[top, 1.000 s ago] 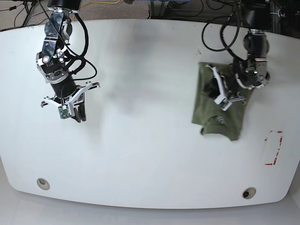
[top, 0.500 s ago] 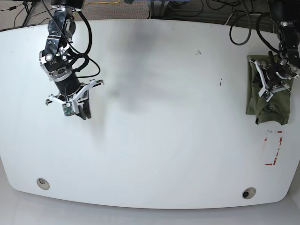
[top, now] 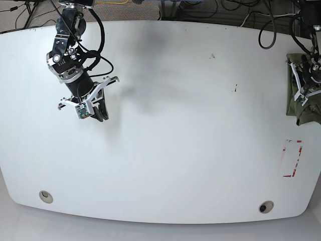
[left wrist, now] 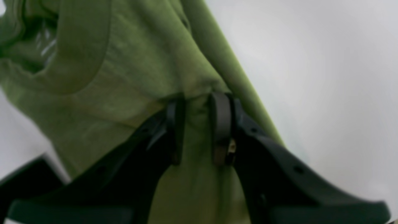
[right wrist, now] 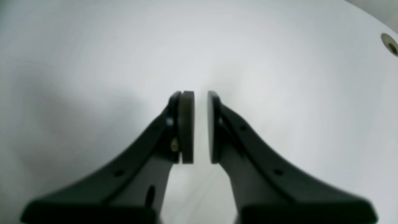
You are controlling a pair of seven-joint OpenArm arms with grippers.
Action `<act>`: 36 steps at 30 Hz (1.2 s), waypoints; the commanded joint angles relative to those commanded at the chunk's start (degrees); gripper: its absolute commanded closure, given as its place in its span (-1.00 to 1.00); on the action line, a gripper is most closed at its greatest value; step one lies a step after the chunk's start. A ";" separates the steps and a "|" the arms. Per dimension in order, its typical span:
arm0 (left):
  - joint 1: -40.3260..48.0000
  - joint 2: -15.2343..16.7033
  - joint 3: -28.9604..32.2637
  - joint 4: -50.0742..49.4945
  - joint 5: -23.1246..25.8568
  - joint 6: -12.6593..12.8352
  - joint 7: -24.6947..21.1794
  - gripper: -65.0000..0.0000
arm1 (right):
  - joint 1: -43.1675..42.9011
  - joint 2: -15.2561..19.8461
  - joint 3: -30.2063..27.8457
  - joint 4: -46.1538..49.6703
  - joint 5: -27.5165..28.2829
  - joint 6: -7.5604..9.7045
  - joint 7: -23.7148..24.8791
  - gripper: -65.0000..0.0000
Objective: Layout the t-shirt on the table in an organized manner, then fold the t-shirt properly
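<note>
We carried the t-shirt (top: 304, 98) to the far edge of the worktop (top: 165, 150) on our left arm's side: a second before, it had lain well inboard, and now it sat folded at the rim, partly out of the base view. The left claw (left wrist: 199, 129) was clamped on a fold of the olive cloth, its jaws pinching the fabric between them, with the rest of the garment draped loosely around the grip and a ribbed opening, likely the collar, gaping nearby. The right claw (right wrist: 200, 126) held nothing; its jaws stood a narrow gap apart over bare white surface, and that arm had drifted a little toward the middle of the worktop. By our reading, the drag took the shirt away from the open centre, to put it aside, with the laying-out and the folding already done. The red tape rectangle (top: 292, 158) lay near the shirt, uncovered.
</note>
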 joint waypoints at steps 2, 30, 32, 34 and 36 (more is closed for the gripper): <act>-0.62 0.09 -0.62 2.11 0.00 0.00 0.62 0.62 | -0.18 -0.09 0.00 0.09 0.00 0.00 0.00 0.80; 7.30 34.99 -2.55 26.37 2.81 11.21 -34.55 0.62 | -5.01 -2.90 2.81 -9.67 -12.84 -0.62 22.95 0.80; 10.46 37.27 -0.53 26.55 6.42 12.88 -37.36 0.62 | -7.56 -2.99 3.96 -9.23 -12.66 -0.62 23.47 0.80; 12.84 39.21 0.62 26.73 9.05 13.14 -40.18 0.62 | -10.20 -2.99 4.48 -8.09 -12.04 -0.44 23.56 0.80; 14.86 40.53 0.79 26.81 9.93 13.14 -41.93 0.62 | -12.31 -2.99 4.48 -7.38 -10.37 -0.26 23.47 0.80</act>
